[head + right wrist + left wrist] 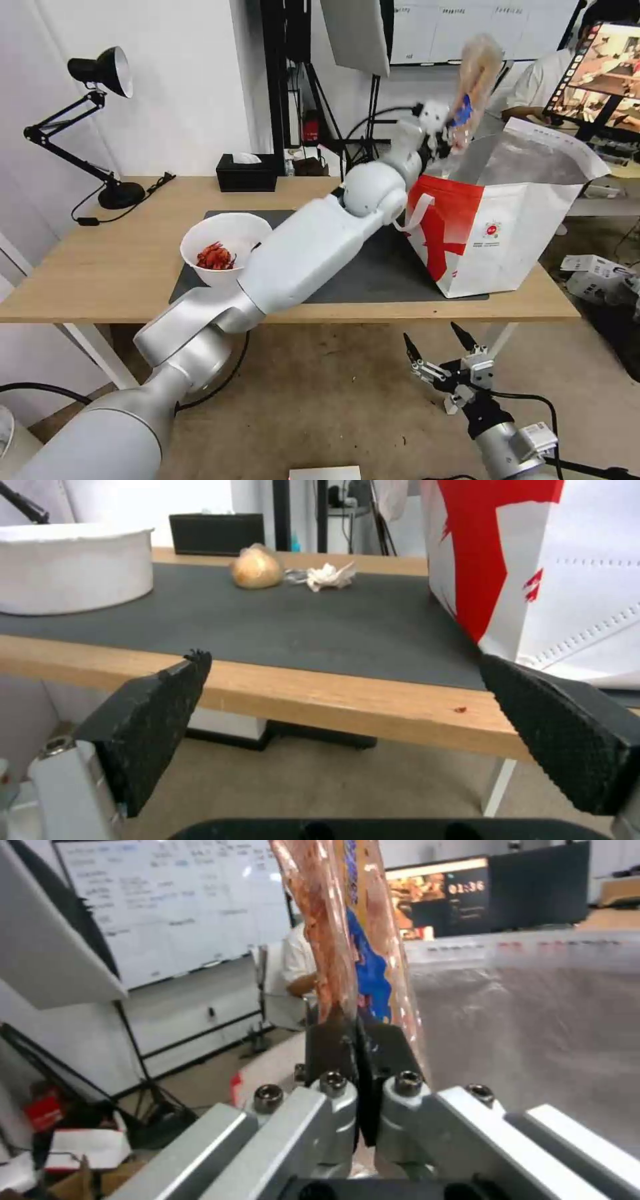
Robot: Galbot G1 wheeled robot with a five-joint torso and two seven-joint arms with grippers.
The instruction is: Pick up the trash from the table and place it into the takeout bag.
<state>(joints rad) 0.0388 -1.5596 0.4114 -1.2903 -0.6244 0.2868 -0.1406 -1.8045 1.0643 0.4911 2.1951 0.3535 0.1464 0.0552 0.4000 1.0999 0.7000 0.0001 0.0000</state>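
My left gripper (441, 137) is raised over the open mouth of the red-and-white takeout bag (507, 227) and is shut on a clear plastic wrapper with scraps (475, 83), held upright by one end. The left wrist view shows the fingers (333, 1040) clamped on the wrapper (340, 940), with the bag's foil lining (533, 1040) beside it. A white bowl (223, 257) of red shells sits on the table's (100, 267) grey mat (373, 277). A knotted bag (256, 569) and a tissue (328, 576) lie farther back on the mat. My right gripper (441, 348) hangs open in front of the table's front edge.
A black tissue box (247, 173) stands at the table's back edge and a black desk lamp (100, 120) at its far left. Boxes (597, 273) lie on the floor to the right of the table. A tripod and screens stand behind.
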